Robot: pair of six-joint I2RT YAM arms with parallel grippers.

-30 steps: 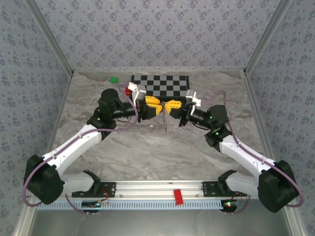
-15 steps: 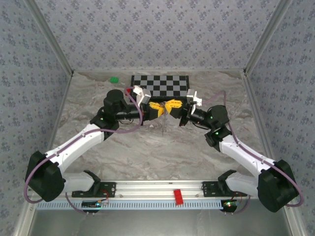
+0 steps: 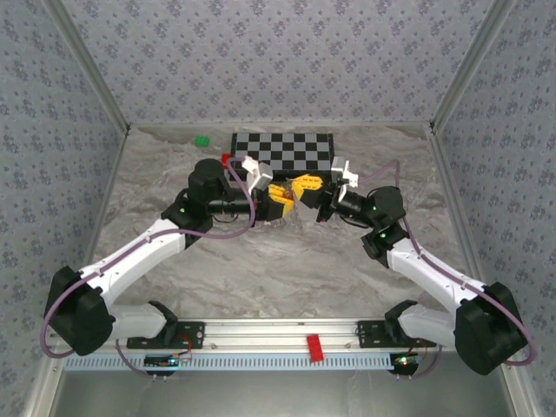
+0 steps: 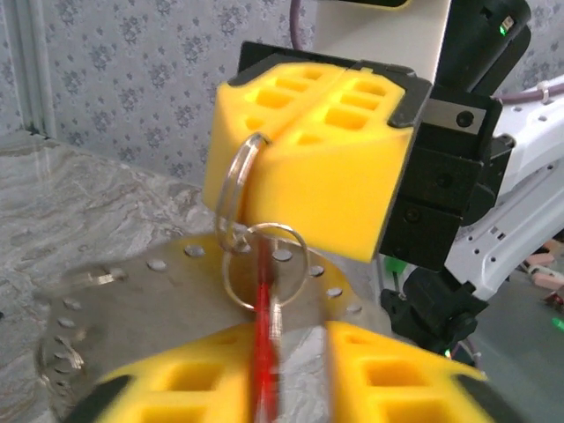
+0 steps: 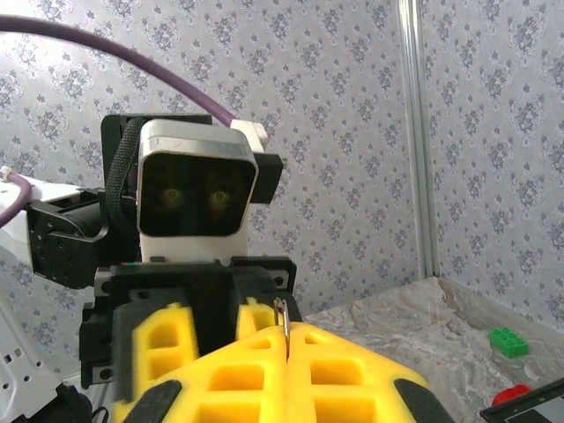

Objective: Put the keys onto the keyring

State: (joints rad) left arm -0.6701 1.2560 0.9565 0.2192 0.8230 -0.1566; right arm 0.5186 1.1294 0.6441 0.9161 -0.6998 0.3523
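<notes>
My right gripper (image 3: pixel 301 186) is shut on a thin grey metal keyring (image 4: pixel 236 189), whose edge pokes up between its yellow fingers (image 5: pixel 284 322). In the left wrist view a second ring (image 4: pixel 264 264) hangs linked to the first. The flat red key (image 4: pixel 262 352) hangs from this second ring, seen edge-on. My left gripper (image 3: pixel 280 201) sits just below and in front of the right one. The key lies against its left finger (image 4: pixel 176 388), with a gap to the right finger (image 4: pixel 405 379). A grey perforated disc (image 4: pixel 123 300) lies blurred under the rings.
The chessboard (image 3: pixel 282 148) lies just behind both grippers. A green block (image 3: pixel 201 140) and a solid red block (image 3: pixel 228 160) sit at its left. Another red block (image 3: pixel 314 347) rests on the front rail. Patterned walls close in the marbled table (image 3: pixel 278 261).
My left gripper has moved right and slightly nearer, tucking under the right gripper. The thin piece that dangled below the two grippers still shows, blurred, in the top view.
</notes>
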